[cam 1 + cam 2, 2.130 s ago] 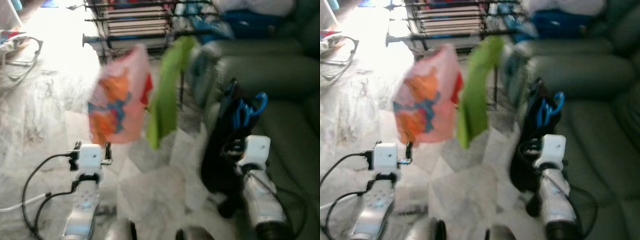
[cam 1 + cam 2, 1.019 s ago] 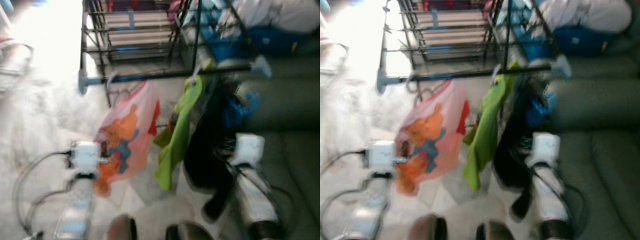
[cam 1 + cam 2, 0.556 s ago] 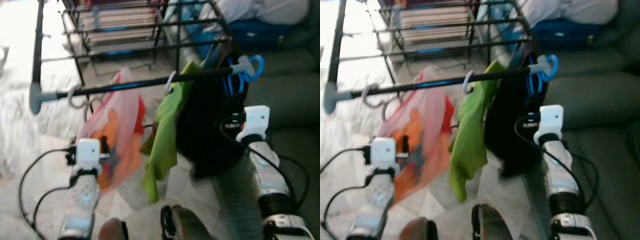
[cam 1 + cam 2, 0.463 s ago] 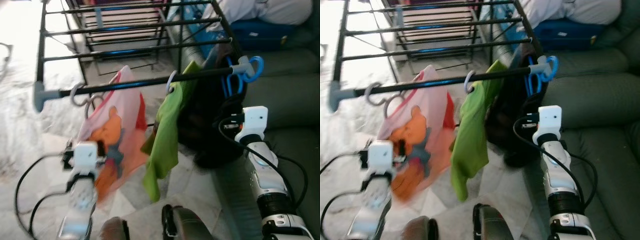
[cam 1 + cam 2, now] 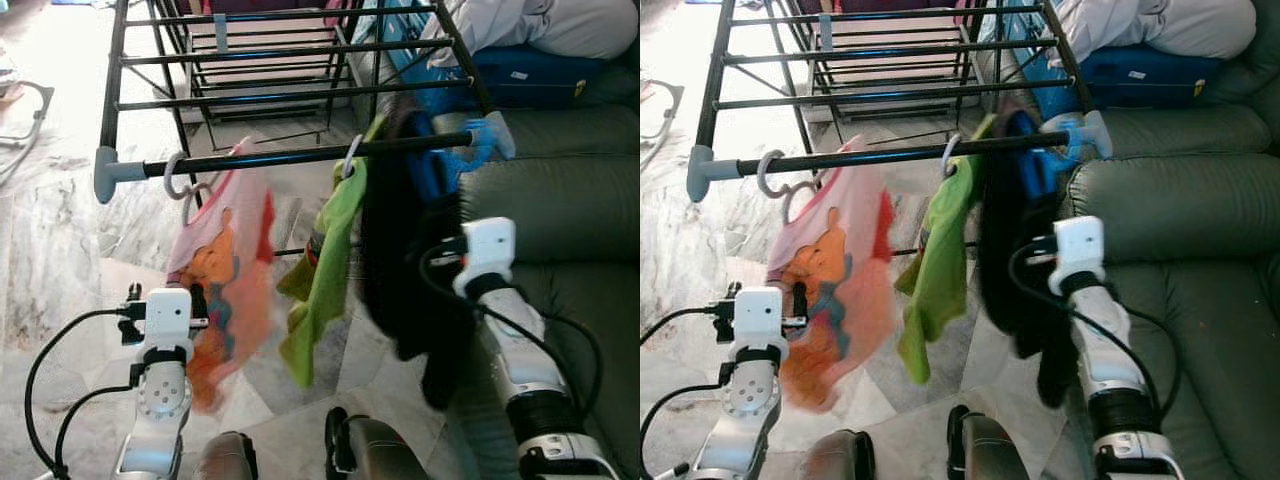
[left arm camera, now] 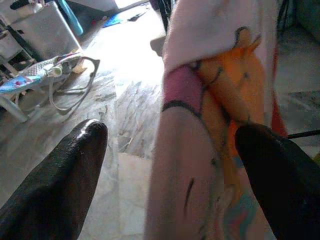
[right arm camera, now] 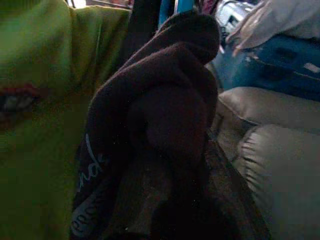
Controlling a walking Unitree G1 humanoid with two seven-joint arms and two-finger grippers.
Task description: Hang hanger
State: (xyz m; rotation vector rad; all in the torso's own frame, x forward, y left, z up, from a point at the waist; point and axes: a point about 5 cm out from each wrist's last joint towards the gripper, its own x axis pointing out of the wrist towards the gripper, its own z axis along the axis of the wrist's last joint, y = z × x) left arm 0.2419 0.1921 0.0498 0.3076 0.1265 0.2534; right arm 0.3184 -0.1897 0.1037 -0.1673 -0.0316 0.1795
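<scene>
Drying rack [image 5: 130, 100] with three garments on its front rail [image 5: 270, 158]. Blue hanger [image 5: 470, 145] carrying the black garment [image 5: 400, 270] sits at the rail's right end, beside the green sofa [image 5: 570, 230]; green shirt [image 5: 325, 270] mid-rail, pink printed shirt [image 5: 225, 290] toward the left end. Right gripper [image 5: 450, 215] is buried in the black garment; its fingers' state cannot be told. Left wrist view: left gripper [image 6: 170, 145] fingers [image 6: 75, 165] spread apart, the pink shirt between them.
</scene>
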